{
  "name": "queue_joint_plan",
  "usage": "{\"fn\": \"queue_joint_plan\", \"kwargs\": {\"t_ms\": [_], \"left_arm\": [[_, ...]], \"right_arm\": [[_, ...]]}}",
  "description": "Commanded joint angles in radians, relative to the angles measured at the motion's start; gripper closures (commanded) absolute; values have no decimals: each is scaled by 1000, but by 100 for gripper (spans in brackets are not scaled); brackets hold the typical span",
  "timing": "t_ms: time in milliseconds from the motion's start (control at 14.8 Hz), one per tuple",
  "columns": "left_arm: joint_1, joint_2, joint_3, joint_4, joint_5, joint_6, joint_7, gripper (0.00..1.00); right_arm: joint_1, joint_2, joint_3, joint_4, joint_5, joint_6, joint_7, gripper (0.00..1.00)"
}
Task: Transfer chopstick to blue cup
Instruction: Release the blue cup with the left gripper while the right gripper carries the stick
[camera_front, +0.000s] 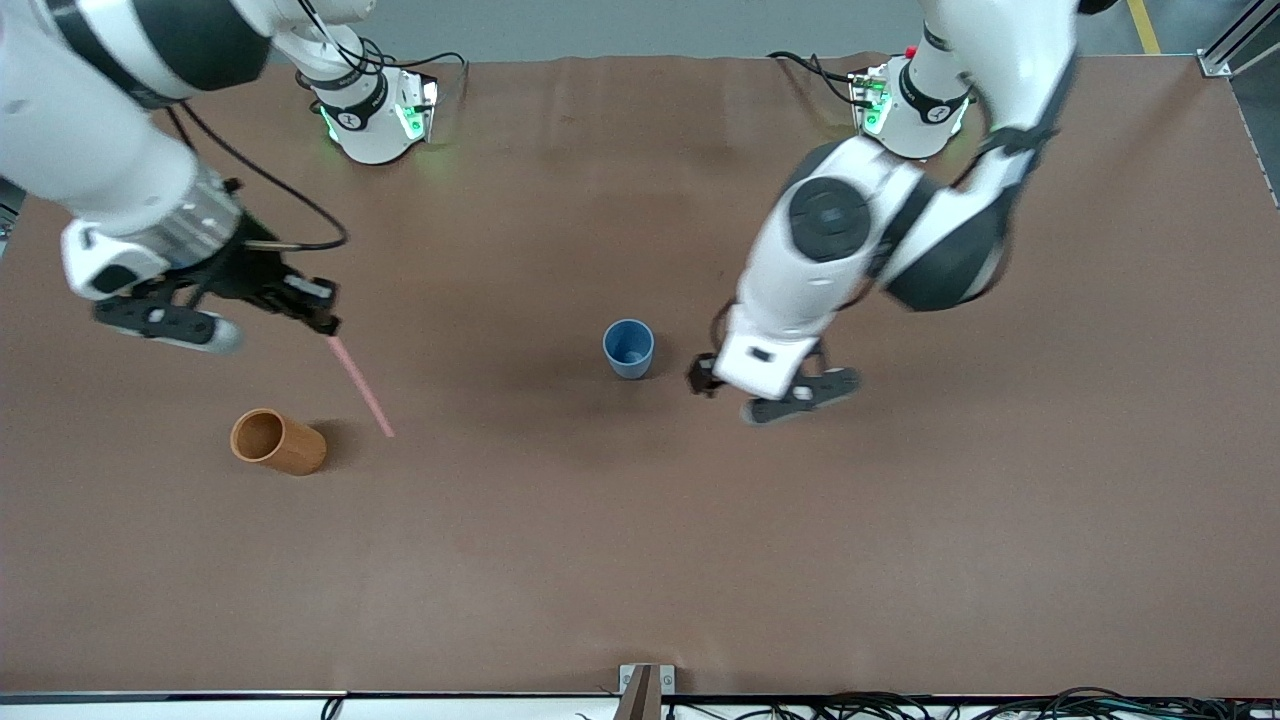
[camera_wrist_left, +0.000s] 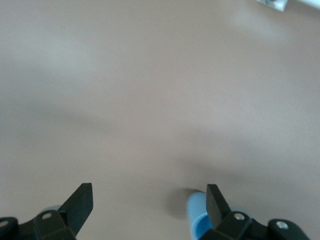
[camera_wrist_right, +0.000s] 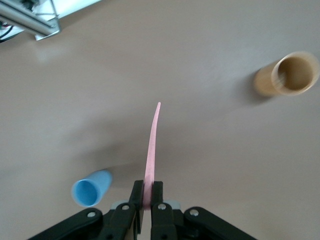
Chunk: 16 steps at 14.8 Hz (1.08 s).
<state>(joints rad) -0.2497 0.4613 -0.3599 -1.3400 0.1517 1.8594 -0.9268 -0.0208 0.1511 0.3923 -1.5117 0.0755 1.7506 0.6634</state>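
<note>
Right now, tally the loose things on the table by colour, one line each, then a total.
Blue: 1, the blue cup
Orange-brown: 1, the orange-brown cup
Pale pink: 1, the chopstick, held by the right gripper
Total: 3

The brown table (camera_front: 640, 560) carries a blue cup (camera_front: 628, 348) and an orange-brown cup (camera_front: 277, 441) (both upright).

White glossy shells cover both arms, with black joint bands and round black caps. Near the brown table (camera_front: 640, 560), each base glows green and carries a small black mark; black cables trail off both. The left gripper (camera_wrist_left: 150, 205) and right gripper (camera_wrist_right: 147, 200) have black fingers with silver screws.
</note>
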Motion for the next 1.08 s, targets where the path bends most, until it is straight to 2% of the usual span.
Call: {"fn": "queue_joint_plan", "kwargs": {"t_ms": [0,202,337,675,1012], "left_arm": [[96,-99,-4,-33,16,-93,119,0],[209,-194,-4,-33,13,-163,320,0],[277,-243,-13,-31,2,-218,461,0],[354,-334,-10,-31,-18,-333,612,0],[371,-400,2,-37,-49,-383,704,0]], "right_arm": [[-7,56,158,48,-25,-22,224,98],[24,108,279,48,-78,-11,373,98],[56,143,322,48,-108,-3,421,98],[177,218,329,48,-166,47,511,98],[199,280,330,48,-207,82,521,98]]}}
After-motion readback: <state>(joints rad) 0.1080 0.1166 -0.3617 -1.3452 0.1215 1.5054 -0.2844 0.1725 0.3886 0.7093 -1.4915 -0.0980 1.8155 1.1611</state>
